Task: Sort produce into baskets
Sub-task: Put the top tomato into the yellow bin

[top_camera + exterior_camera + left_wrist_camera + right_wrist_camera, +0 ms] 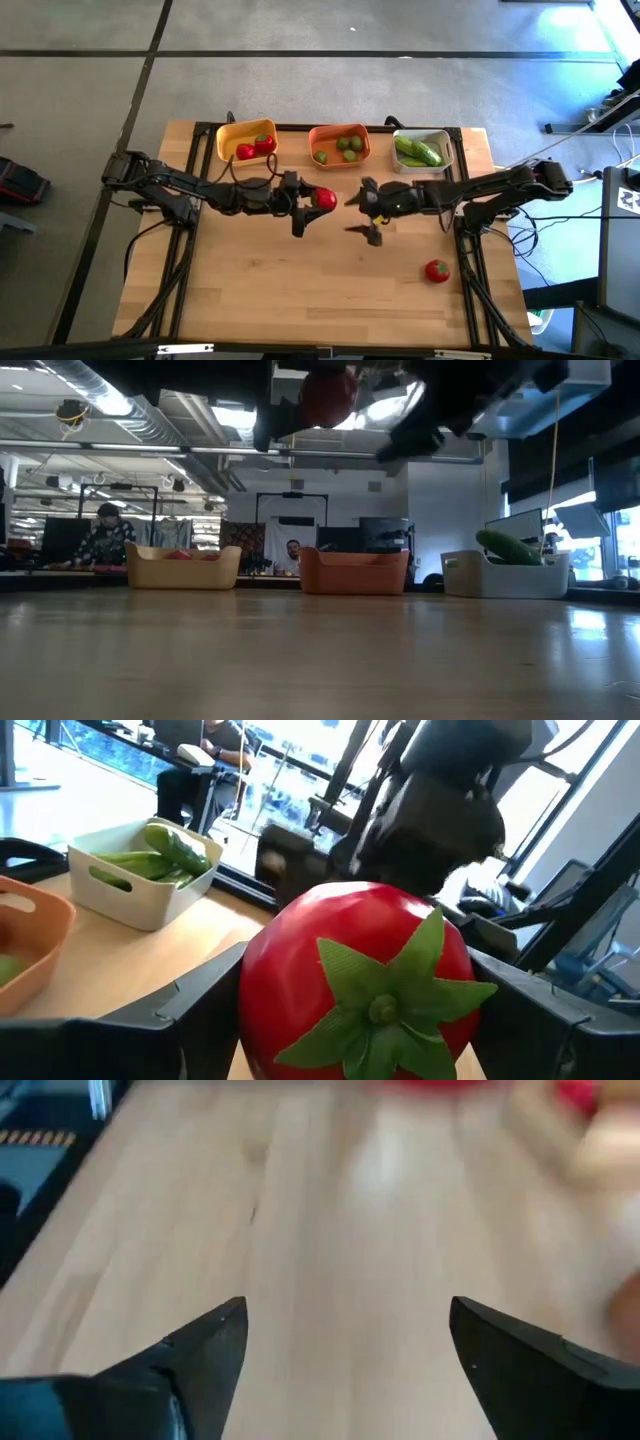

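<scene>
My left gripper [312, 203] is over the middle of the table, shut on a red tomato [326, 198], which also shows in the left wrist view [360, 980] and high up in the low view [328, 398]. My right gripper [360, 218] is open and empty just to the right of it, facing it, and its spread fingers show in its wrist view [340, 1360]. A second red tomato [437, 270] lies on the table at the near right. The yellow basket [247, 140] holds red tomatoes, the orange basket [340, 145] limes, and the white basket [422, 150] cucumbers. My left gripper pinches the tomato's two opposite round sides [262, 982] between its two fingers [190, 1010]. The fingers come roughly level from the table's left. The tomato is lifted well clear of the table, its green leafy top [385, 985] turned back toward the wrist.
The three baskets stand in a row along the table's far edge. The table's near half is bare wood [300, 290] apart from the loose tomato. People sit at desks in the room beyond [105, 530].
</scene>
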`<state>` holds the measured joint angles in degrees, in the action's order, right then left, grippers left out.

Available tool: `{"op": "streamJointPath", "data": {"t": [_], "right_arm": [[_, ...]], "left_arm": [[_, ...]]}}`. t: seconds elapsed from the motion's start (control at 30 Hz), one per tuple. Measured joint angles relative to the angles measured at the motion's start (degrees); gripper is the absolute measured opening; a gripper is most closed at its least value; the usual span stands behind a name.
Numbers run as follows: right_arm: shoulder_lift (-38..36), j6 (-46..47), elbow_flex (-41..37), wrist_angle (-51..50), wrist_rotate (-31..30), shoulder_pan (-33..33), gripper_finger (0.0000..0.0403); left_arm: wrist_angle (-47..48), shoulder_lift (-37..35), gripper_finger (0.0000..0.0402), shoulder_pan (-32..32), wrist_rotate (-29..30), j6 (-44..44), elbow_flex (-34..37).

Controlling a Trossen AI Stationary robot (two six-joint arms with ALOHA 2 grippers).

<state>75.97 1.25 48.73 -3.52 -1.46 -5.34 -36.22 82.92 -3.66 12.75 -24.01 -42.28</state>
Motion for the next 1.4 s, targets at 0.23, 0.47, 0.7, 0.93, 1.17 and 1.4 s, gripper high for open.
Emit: {"op": "streamJointPath", "data": {"t": [0.23, 0.47, 0.7, 0.93, 1.17, 1.4], "right_arm": [[0.22, 11.23, -0.94, -15.91, -1.82, 0.02, 0.033], [0.36, 15.18, -10.4, -10.7, -6.7, 0.07, 0.033], [0.38, 20.65, -17.26, -5.43, -7.08, 0.07, 0.0331], [0.4, 22.54, -22.07, 2.2, -9.56, 0.11, 0.0331], [0.4, 22.54, -22.49, 4.81, -9.59, 0.11, 0.0331], [0.4, 22.51, -22.49, 7.19, -10.63, 0.11, 0.0331]], "left_arm": [[6.12, -0.38, 0.0306, -0.04, 2.7, 0.13, 0.0], [15.57, -0.4, 0.0305, 0.02, 8.06, -0.96, -0.09], [29.62, -2.89, 0.0305, 1.51, 12.11, -3.35, -0.11], [50.25, -11.6, 0.0305, 5.15, 17.18, -9.26, -0.11], [65.76, -19.09, 0.0306, 12.87, 26.41, -11.73, -0.15], [65.05, -19.27, 0.0333, 24.72, 31.62, -5.74, -0.15]]}}
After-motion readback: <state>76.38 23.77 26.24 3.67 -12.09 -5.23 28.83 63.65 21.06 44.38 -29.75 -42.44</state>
